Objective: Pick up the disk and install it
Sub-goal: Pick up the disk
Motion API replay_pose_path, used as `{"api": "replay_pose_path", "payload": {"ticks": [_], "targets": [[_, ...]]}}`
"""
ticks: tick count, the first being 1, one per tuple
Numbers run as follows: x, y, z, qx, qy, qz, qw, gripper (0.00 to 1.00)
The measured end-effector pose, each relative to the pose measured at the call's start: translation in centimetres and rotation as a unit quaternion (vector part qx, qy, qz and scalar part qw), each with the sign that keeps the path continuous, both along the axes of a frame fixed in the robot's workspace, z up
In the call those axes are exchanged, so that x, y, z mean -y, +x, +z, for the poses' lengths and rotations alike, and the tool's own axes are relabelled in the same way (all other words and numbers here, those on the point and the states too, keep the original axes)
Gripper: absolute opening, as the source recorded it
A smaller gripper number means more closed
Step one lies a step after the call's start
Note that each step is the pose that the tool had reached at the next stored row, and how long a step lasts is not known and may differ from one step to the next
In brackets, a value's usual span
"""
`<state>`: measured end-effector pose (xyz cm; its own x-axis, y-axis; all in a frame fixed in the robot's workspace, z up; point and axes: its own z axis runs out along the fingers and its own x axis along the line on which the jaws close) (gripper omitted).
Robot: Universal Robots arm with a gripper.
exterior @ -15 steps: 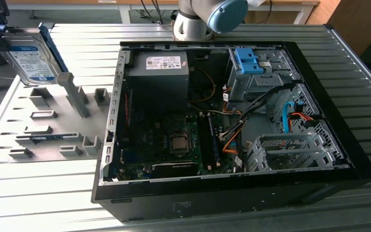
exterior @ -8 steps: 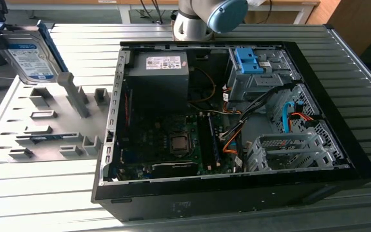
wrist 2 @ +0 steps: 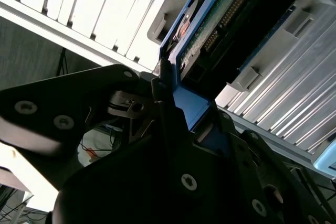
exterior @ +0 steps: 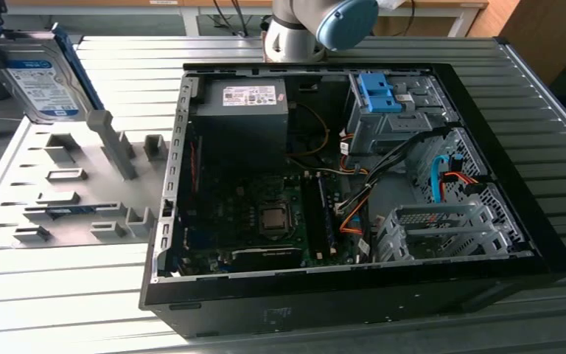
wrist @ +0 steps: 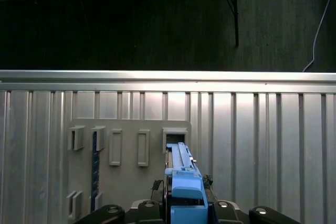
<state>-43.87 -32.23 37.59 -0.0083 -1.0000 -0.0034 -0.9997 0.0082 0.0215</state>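
Blue-railed, one disk (exterior: 39,81) in one gripper (wrist 2: 189,103).

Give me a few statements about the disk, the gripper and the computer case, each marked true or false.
1. The gripper holds the disk, jaws shut on its blue rail. True.
2. The disk sits inside the computer case. False: it is outside, at the grey fixture plate.
3. The computer case lies open, motherboard showing. True.
4. The computer case holds no blue bracket. False: a blue bracket sits on its drive cage.
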Motion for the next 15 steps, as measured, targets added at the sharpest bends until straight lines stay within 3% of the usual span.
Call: {"api": "replay_pose_path", "payload": {"ticks": [15], "targets": [[0.00, 0.00, 1.63, 0.0000, 0.0000, 0.000, 1.0000, 0.37]]}}
